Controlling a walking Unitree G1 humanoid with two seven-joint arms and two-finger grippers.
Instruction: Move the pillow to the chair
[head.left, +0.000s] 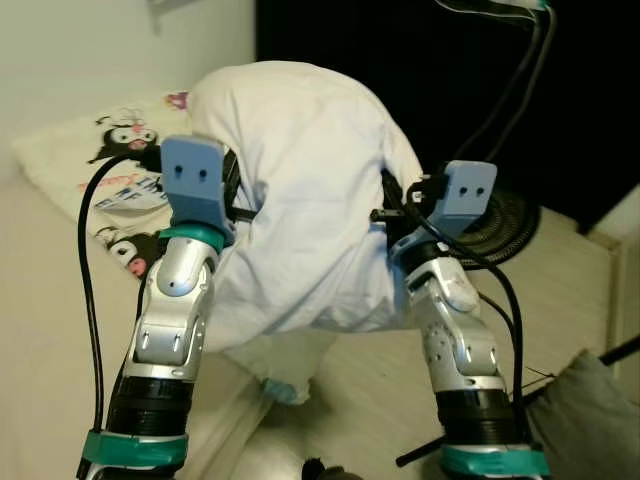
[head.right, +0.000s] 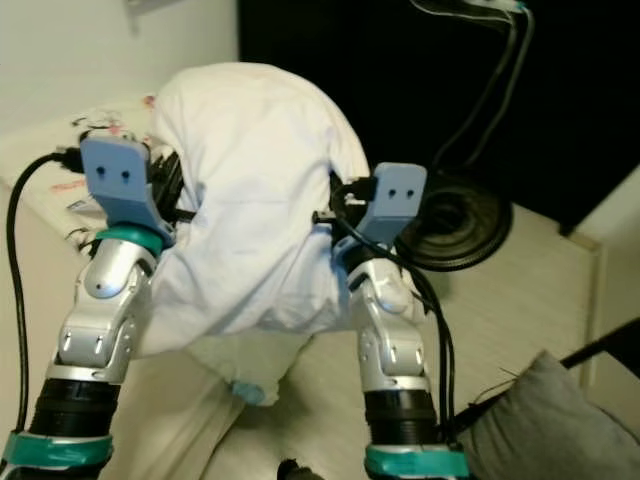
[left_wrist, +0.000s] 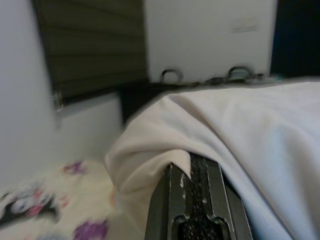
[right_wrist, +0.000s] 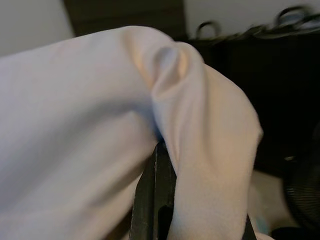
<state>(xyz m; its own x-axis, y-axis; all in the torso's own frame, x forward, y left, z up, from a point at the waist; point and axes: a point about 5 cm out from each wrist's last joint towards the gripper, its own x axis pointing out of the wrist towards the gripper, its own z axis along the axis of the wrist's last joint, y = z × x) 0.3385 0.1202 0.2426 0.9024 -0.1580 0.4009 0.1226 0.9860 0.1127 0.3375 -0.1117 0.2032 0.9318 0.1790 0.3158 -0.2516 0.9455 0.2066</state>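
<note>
White pillow (head.left: 300, 190) is up off the bed, held between my two arms in front of the head camera. It sags in the middle and hangs down below both wrists, with a light blue patch of the bedding showing below its bottom edge.

Left gripper (head.left: 235, 195) is pressed into the pillow's left side. From the left wrist view I see one black finger (left_wrist: 200, 205) with the white cloth folded over its tip, so the fingers are buried in fabric. They look clamped on the pillow, cloth bunched right at the finger.

Right gripper (head.left: 385, 215) is on the pillow's right side, fingers hidden behind the cloth in the head views. In the right wrist view a dark finger (right_wrist: 155, 200) sits under a pinched ridge of white cloth, so this one looks closed on the pillow too.

Bed (head.left: 50, 330) is on my left, cream sheet, with a cartoon-print blanket (head.left: 110, 180) lying on it near the wall, behind the left arm. The pillow is above the bed's edge and the floor (head.left: 560, 290) beside it, touching neither.

Black fan (head.left: 505, 225) stands on the pale floor behind the right arm, near a dark opening. Grey cushion (head.left: 590, 415) is at lower right, beside the right forearm. I can't make out a chair.
</note>
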